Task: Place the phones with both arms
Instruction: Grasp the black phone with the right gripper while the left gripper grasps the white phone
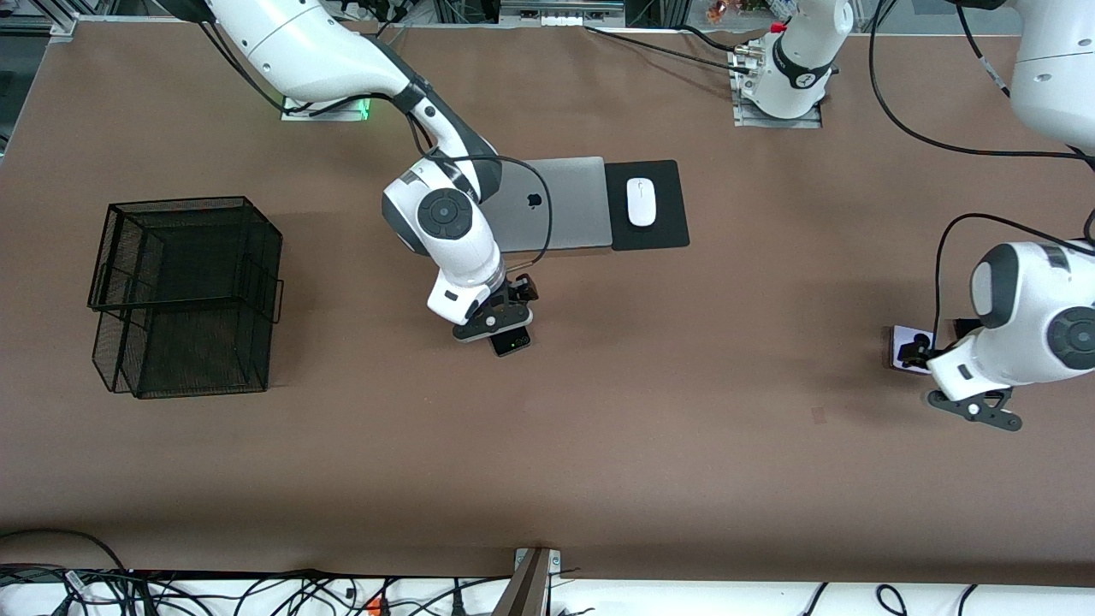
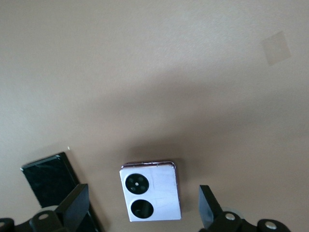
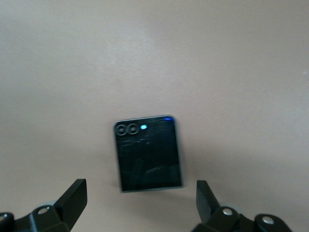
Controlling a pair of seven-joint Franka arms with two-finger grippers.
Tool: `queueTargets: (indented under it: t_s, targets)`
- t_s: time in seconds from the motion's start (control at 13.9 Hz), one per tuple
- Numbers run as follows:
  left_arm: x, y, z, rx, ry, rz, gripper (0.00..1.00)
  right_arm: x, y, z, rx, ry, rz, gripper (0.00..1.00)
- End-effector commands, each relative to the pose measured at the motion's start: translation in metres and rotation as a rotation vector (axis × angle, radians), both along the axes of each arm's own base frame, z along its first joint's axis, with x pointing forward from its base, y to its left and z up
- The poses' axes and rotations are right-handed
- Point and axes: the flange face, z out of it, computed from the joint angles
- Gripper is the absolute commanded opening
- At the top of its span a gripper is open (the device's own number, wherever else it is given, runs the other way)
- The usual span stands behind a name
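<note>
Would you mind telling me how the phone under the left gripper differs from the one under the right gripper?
The lilac-white phone is pale with two large black circles stacked on its face; the black folded phone is dark, with two small lenses side by side along one edge. The lilac-white phone has a long black phone beside it; the black one lies alone. Both are small, squarish, flat on the table, each under an open gripper: left, right.
</note>
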Motion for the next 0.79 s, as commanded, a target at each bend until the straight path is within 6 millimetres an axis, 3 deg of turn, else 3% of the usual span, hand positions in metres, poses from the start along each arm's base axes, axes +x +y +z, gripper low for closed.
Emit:
queueTargets:
  t_s: [0.0, 0.22, 0.36, 0.72]
  targets:
    - [-0.015, -0.007, 0.009, -0.036, -0.005, 0.040, 1.00, 0.003, 0.006, -0.011, -0.006, -0.027, 0.038, 1.00]
    - [-0.027, -0.012, -0.015, -0.087, -0.015, 0.113, 1.00, 0.004, 0.011, -0.028, 0.043, -0.054, 0.041, 1.00]
    - [-0.040, 0.001, -0.030, -0.097, -0.038, 0.133, 1.00, 0.005, 0.010, -0.033, 0.035, -0.062, 0.053, 1.00]
    - [-0.046, 0.020, -0.034, -0.091, -0.065, 0.085, 1.00, 0.004, 0.010, -0.044, 0.030, -0.064, 0.062, 1.00]
